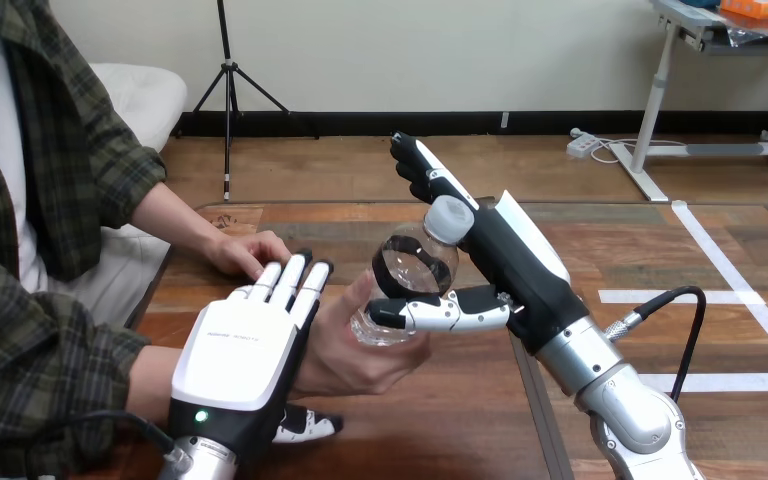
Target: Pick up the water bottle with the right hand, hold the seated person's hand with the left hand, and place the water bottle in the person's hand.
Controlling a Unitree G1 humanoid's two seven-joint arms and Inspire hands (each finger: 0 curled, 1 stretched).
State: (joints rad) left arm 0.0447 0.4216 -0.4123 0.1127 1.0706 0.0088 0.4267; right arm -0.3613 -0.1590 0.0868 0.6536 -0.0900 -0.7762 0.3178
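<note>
Nearest, around 7 o'clock, the robot's left hand (245,345) lies back-up over the wrist of the person's nearer hand (355,362). Its fingers (295,280) are straight and close together, thumb poking out underneath, and it isn't gripping. That nearer hand is palm-up over the brown wooden tabletop (460,420), cupping the base of the clear plastic water bottle with a white cap (412,272) at dead centre, cap tilted toward 1 o'clock. The right hand (515,270), in from 5 o'clock, is open around the bottle, thumb and long fingers apart. Further back at 10 o'clock, the person's farther hand (250,252) rests flat on the tabletop.
</note>
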